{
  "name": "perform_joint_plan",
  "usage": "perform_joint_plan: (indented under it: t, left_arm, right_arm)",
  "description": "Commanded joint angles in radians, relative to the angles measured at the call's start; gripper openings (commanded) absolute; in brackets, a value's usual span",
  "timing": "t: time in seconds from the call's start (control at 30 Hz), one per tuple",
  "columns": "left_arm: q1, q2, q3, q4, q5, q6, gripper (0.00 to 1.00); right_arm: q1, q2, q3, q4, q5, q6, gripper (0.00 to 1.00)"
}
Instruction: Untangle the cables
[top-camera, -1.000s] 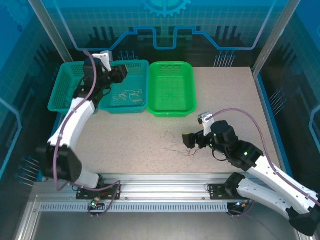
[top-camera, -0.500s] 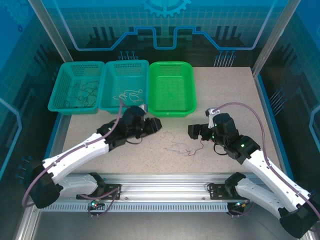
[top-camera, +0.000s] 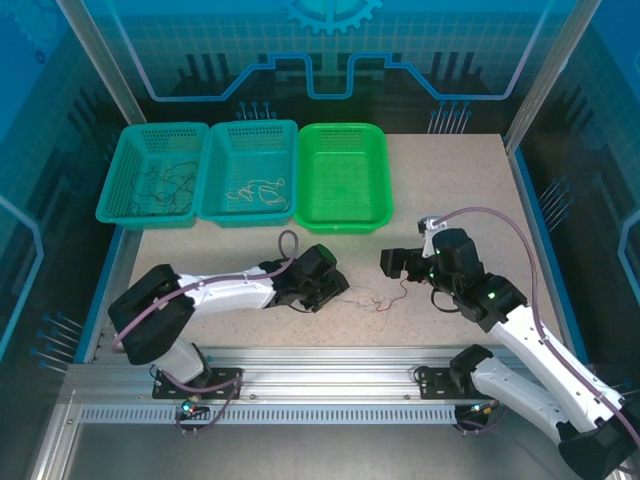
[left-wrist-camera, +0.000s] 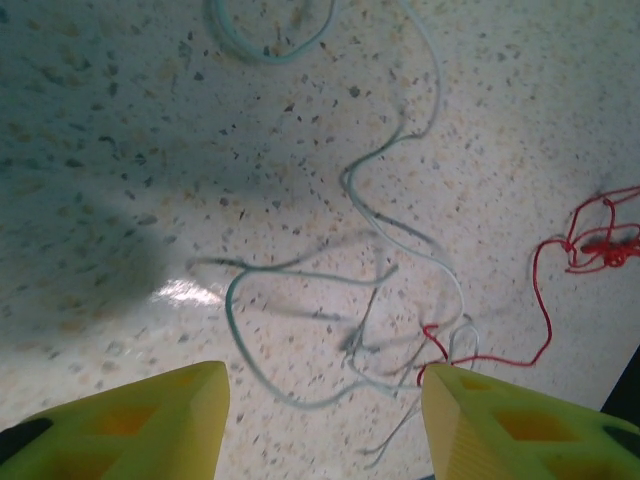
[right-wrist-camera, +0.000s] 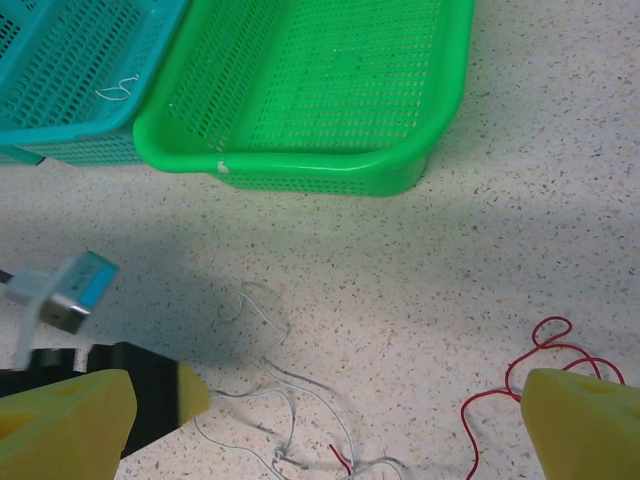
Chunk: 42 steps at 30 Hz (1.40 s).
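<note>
**A:** Where are the cables?

**B:** The cables (top-camera: 370, 297) lie loose on the table (top-camera: 460, 200), toward its near edge, between the two grippers. The white cables (left-wrist-camera: 395, 235) loop and cross one another on the left of the heap. A red cable (left-wrist-camera: 540, 300) meets them at one end and trails off right into a small knot.

**A:** What is the left gripper doing?

**B:** The left gripper (top-camera: 338, 290) sits low over the table, just left of the heap. Its arm stretches across from the left. Its yellow fingers (left-wrist-camera: 130, 420) stand apart, released. White loops lie on the table in the gap, and nothing is pinched.

**A:** And the right gripper?

**B:** The right gripper (top-camera: 390, 265) is just right of the heap and a little farther back. Its fingers (right-wrist-camera: 585, 420) are spread wide and grasp nothing. The red cable lies close by its right finger.

**A:** Anything else on the table?

**B:** Three baskets stand side by side at the far left. The green basket (top-camera: 343, 224) is the rightmost. The middle basket (top-camera: 245, 220) holds pale cables (top-camera: 255, 190). The left basket (top-camera: 145, 220) holds dark cables (top-camera: 165, 182).
</note>
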Motion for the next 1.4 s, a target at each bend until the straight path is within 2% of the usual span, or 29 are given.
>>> perform_joint_plan:
  t: [0.0,0.13,0.23,0.3,0.37,0.53,0.67,0.77,0.9,1.0,1.13,1.27,1.37]
  left_arm:
    - [0.0,0.064,0.018,0.088,0.039,-0.057,0.55]
    - [-0.002,0.119,0.01,0.132,0.067,-0.092,0.5]
    - [0.001,0.124,0.012,0.141,0.063,-0.083,0.3]
    - [0.004,0.113,0.026,0.125,0.059,-0.055,0.13]
    - [0.009,0.081,0.051,0.09,0.045,-0.007,0.0]
    - [0.022,-0.034,0.132,-0.033,-0.035,0.151,0.0]
    - [0.028,-0.093,0.203,-0.08,-0.049,0.27,0.0]
    - [0.029,-0.119,0.239,-0.085,-0.032,0.315,0.0]
    - [0.029,-0.155,0.264,-0.071,-0.016,0.365,0.0]
    - [0.03,-0.187,0.271,-0.069,-0.028,0.399,0.0]
    - [0.032,-0.222,0.287,-0.081,-0.034,0.452,0.0]
    - [0.037,-0.254,0.297,-0.078,-0.027,0.478,0.0]
    - [0.037,-0.271,0.299,-0.085,-0.027,0.49,0.0]
  right_arm:
    - [-0.016,-0.036,-0.029,-0.025,-0.003,0.013,1.0]
    - [-0.023,-0.06,-0.04,-0.038,0.002,0.012,1.0]
    - [-0.03,-0.068,-0.048,-0.036,0.0,0.011,1.0]
    - [-0.033,-0.068,-0.049,-0.033,-0.008,0.008,1.0]
    - [-0.032,-0.062,-0.049,-0.031,-0.024,-0.002,1.0]
    - [-0.032,-0.033,-0.062,-0.019,-0.095,-0.001,0.98]
    - [-0.017,0.015,-0.145,0.079,-0.16,0.118,0.93]
    - [0.008,0.099,-0.203,0.144,-0.146,0.223,0.83]
    - [0.023,0.245,-0.194,0.151,-0.143,0.239,0.81]
    - [0.033,0.315,-0.171,0.16,-0.139,0.212,0.81]
    - [0.03,0.336,-0.167,0.197,-0.096,0.236,0.89]
    - [0.029,0.367,-0.149,0.231,-0.05,0.216,0.91]
    - [0.033,0.408,-0.126,0.271,-0.006,0.114,0.89]
